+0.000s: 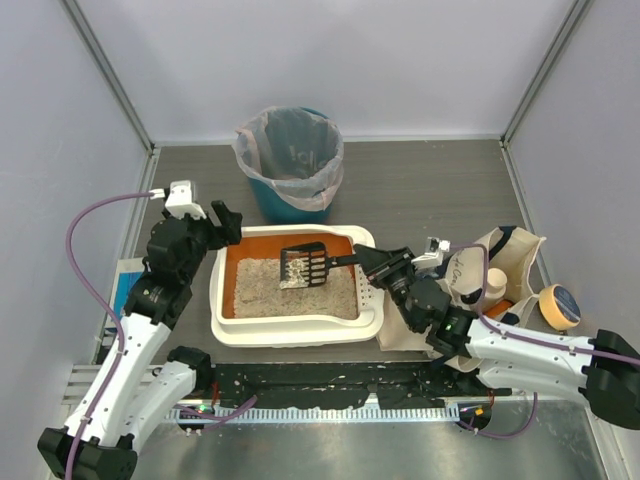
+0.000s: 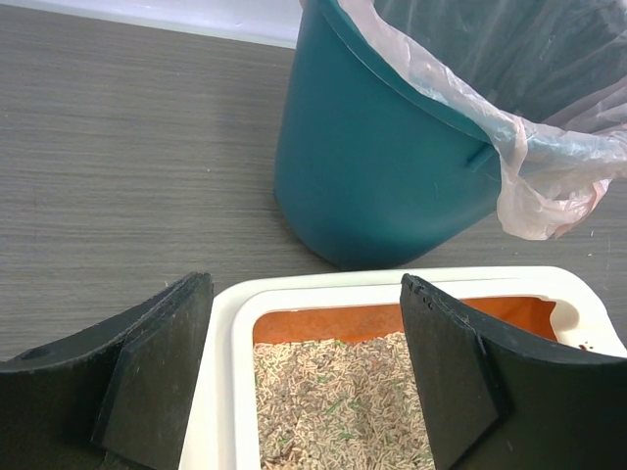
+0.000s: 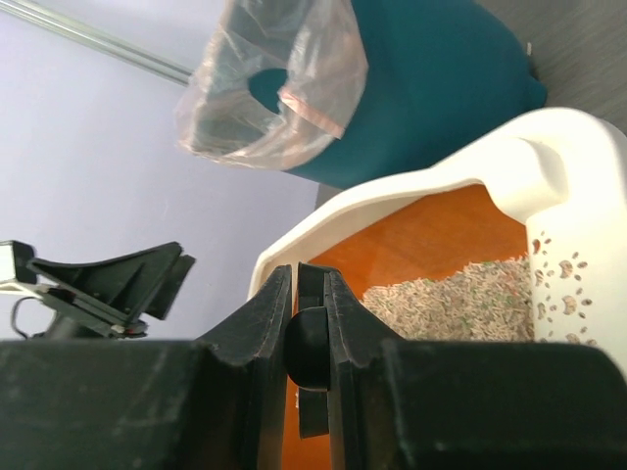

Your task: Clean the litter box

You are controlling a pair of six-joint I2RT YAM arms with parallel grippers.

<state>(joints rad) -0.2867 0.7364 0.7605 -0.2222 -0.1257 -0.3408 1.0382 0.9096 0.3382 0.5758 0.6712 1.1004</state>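
Jaws of the left gripper (image 1: 228, 226) are gaping empty, the litter box (image 1: 290, 332) lying just ahead of them. The right gripper (image 1: 362, 260) is pinching a black litter scoop (image 1: 305, 266) by its handle, head reaching out over the litter.

Left wrist: the box's rim is showing between the spread fingers (image 2: 157, 382), a lined teal bin (image 2: 372, 166) standing beyond.

Right wrist: jaws are clamping the handle, the box stretching ahead.

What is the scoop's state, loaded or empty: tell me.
Partly loaded: pale litter sits on the black scoop head, held over the litter box by the right gripper.
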